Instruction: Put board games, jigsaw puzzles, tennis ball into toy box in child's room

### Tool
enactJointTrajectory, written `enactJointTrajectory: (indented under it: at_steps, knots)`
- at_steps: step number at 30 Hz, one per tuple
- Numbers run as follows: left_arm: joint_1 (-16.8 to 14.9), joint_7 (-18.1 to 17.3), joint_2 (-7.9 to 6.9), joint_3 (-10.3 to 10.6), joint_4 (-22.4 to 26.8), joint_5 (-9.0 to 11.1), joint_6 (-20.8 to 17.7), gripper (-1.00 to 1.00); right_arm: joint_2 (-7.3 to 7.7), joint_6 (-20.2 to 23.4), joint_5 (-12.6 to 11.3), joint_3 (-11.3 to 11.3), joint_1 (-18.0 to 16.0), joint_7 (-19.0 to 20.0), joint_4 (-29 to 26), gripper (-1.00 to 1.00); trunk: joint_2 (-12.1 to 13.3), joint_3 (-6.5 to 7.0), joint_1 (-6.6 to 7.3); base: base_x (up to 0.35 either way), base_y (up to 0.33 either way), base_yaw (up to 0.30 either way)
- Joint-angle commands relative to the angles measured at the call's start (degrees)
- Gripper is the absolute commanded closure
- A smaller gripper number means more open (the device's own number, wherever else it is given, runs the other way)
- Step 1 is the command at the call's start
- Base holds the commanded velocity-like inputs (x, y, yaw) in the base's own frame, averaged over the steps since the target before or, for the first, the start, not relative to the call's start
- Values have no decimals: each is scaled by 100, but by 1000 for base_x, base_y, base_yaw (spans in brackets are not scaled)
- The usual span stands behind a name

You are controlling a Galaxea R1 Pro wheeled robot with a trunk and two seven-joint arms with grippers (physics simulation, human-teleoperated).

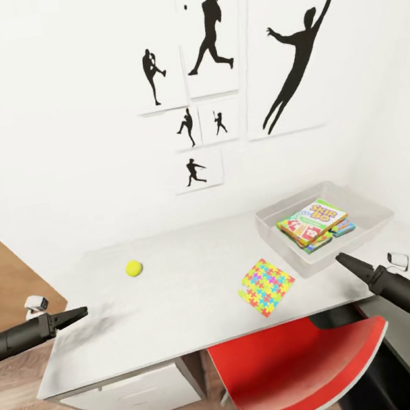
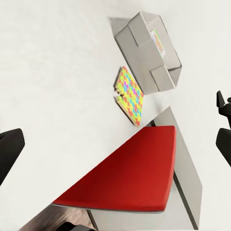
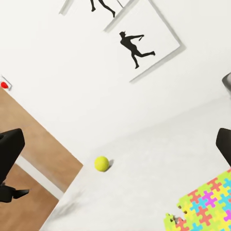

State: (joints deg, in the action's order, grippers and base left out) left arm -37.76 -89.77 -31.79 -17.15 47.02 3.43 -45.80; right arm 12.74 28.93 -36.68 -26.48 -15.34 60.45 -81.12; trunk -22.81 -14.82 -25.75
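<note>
Head view: toy box [image 1: 374, 220] at the far right of the table [image 1: 181, 302], already holding a stack of board games [image 1: 312, 220], SKIP-BO on top, a blue one peeking beneath; jigsaw puzzle [image 1: 266, 286] flat on the table just beside the box's near corner; tennis ball [image 1: 133, 267] alone, well apart toward the left end. Judged mostly done, puzzle and ball left. Left gripper [image 1: 76, 314] low over the left edge, right gripper [image 1: 343, 260] near the box's front wall, both empty, fingers spread apart. Red chair [image 1: 299, 366] tucked under the table's front; silhouette pictures [image 1: 210, 37] on the wall. Left wrist view: dark fingers [image 2: 9, 149] apart at the frame edges, nothing between. Right wrist view: likewise spread, so both grippers open; clear path to the ball.
</note>
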Motion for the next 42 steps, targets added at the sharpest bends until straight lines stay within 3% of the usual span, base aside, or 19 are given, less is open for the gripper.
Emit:
enactJointTrajectory:
  at_steps: [1,25,34,42]
  knots:
    - [-4,-23,-2,-1,0,-3,-61,-100,1,48,-32,-3,-4,9,0,-100,-11,-8,-3,0,0,37]
    - [-3,-23,-20,-8,-9,-9,-66,-100,0,44,-34,-6,-4,-1,-13,-100,-11,0,-3,0,32,3]
    - [-3,-23,-12,-161,-9,-17,-63,-100,-6,27,-32,-6,-4,15,-17,-100,-11,68,-3,70,248,54]
    - [-3,-23,-12,-196,-9,-18,-61,-100,-25,26,-32,-6,-4,23,-9,-100,-11,141,-3,38,45,68]
